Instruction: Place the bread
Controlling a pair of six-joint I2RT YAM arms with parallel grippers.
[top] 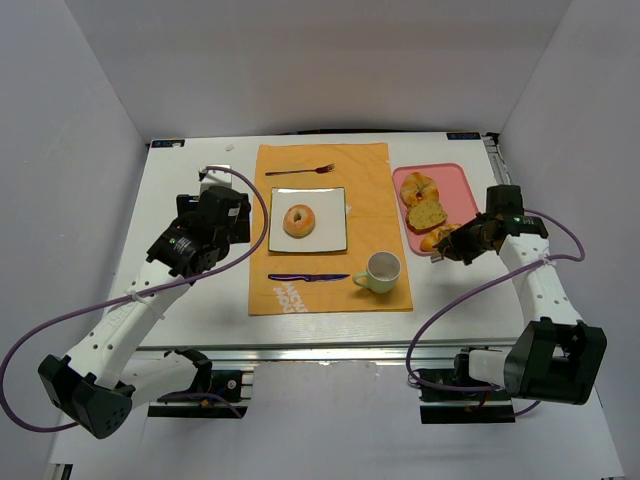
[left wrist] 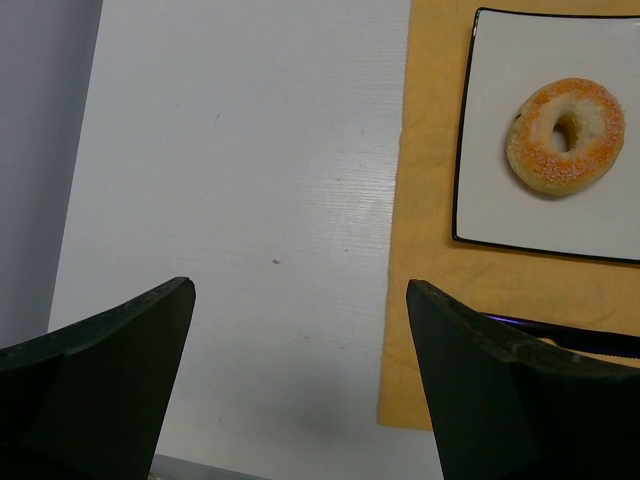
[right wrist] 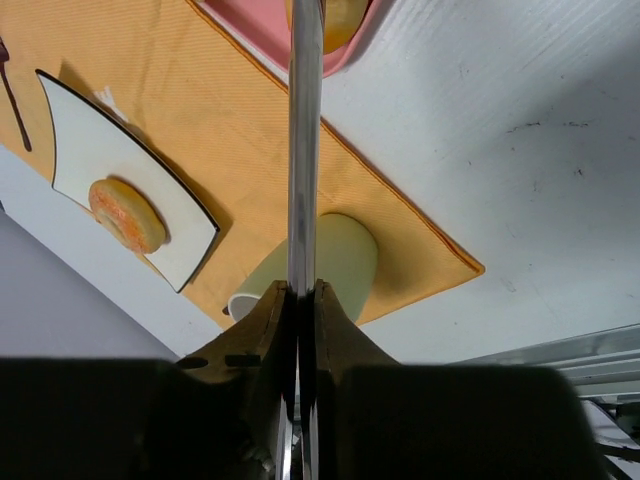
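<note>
Placemat point(top: 370, 190) and bread tray point(top: 455, 185) share white table point(top: 225, 300), grey walls point(top: 300, 60) around.

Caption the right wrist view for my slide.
Right gripper shut on a thin metal tool pointing at the pink tray; mug and bagel nearby.

Open bench point(top: 180, 160) left of the placemat point(top: 370, 200), wide passage there, but the left gripper point(left wrist: 300, 290) hangs just beside the plate point(top: 332, 205). The fork point(top: 300, 170) fences the far side, knife point(top: 305, 276) and mug point(top: 382, 270) the near. The right gripper point(right wrist: 302, 300) pokes its metal tool point(right wrist: 305, 150) over the near corner of the pink tray point(top: 455, 180)
</note>
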